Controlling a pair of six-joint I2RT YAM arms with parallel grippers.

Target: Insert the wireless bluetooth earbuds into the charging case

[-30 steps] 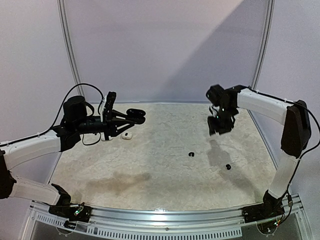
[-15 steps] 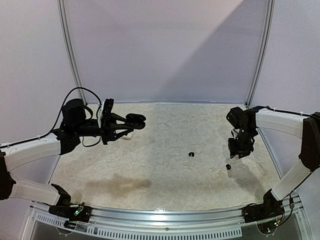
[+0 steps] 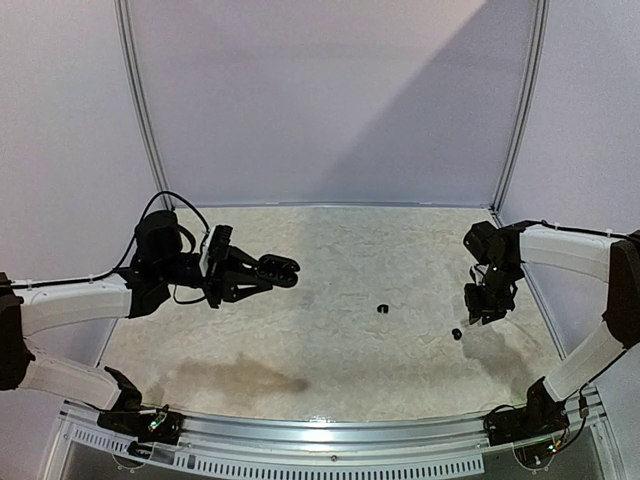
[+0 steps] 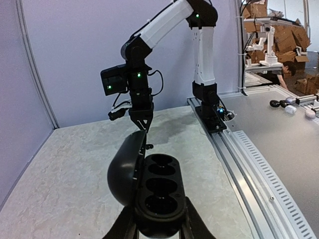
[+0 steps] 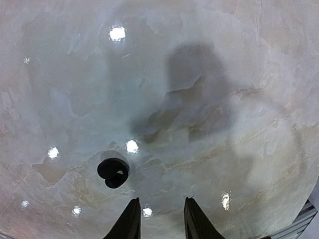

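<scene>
- My right pincer [image 5: 160, 219], parted, hangs just beside the black earbud [image 5: 113, 172]; closing off-centre could flick it away.
- My left pincer [image 4: 159, 228] clamps the open charging case [image 4: 160, 191].

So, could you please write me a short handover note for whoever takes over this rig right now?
Left pincer: shut on the open charging case, held above the table; wells look empty.
Right pincer: open, empty, hovers near a black earbud on the table.
Second black earbud lies mid-table.
Done: no earbud inserted. Left: grasp and seat both.
</scene>
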